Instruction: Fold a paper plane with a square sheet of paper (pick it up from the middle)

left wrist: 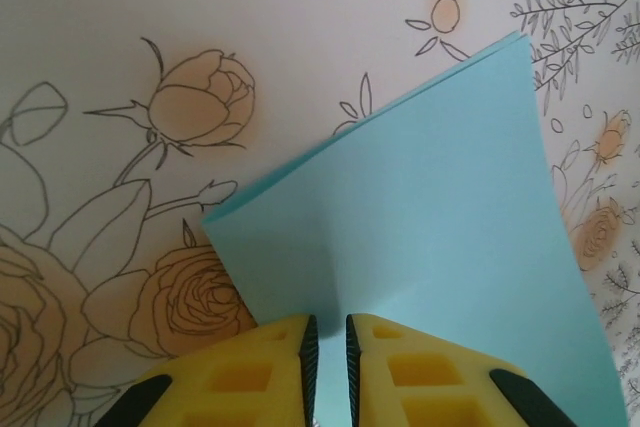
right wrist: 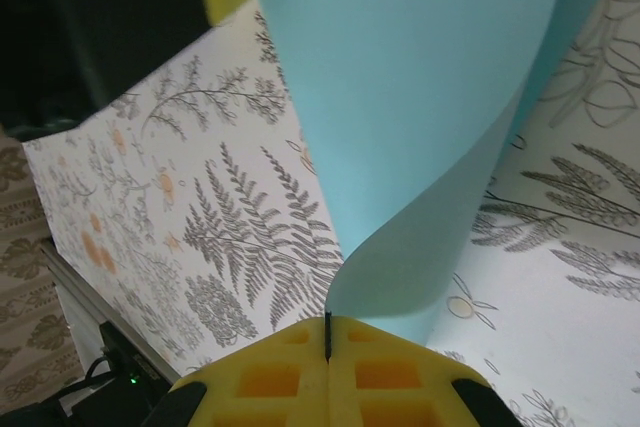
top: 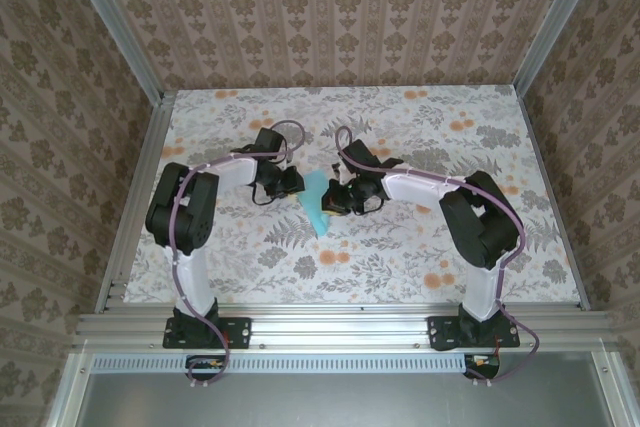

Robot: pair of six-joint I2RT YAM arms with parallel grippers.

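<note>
tabletop [top: 420,117] open beyond, raised sheet [top: 318,202] blocks centre

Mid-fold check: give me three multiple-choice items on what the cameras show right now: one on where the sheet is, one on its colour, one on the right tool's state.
1. Where is the sheet?
A) flat at the far edge
B) between the left tool and the right tool
C) flat at the near edge

2. What colour is it?
A) turquoise-blue
B) orange
C) white

3. The right tool is:
A) wide open
B) shut on nothing
C) shut on the sheet

Key:
1 B, the top view shows it between both tools.
2 A, it is turquoise in every view.
3 C, its jaws meet with the paper coming out from between them.
</note>
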